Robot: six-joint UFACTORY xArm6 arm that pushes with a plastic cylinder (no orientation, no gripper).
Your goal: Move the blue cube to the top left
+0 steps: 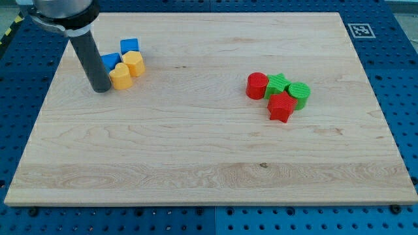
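A: Nearest the camera?

B: The wooden board (pixel 196 176). On it, toward the view's right, a red block (pixel 281 108) touches a green cylinder (pixel 300 94), a green star-like block (pixel 278 84) and a red cylinder (pixel 257 85).

A: Task item location?

B: The blue cube (pixel 130 46) sits at the view's top left, touching a yellow block (pixel 134 63). A second yellow block (pixel 121 76) and another blue block (pixel 110 62) adjoin.

A: Tool state?

B: No claw is fitted; grip state does not apply. The rod (pixel 90 59) stands upright, the tip (pixel 101 90) just left of the lower yellow block, beside the partly hidden blue block.
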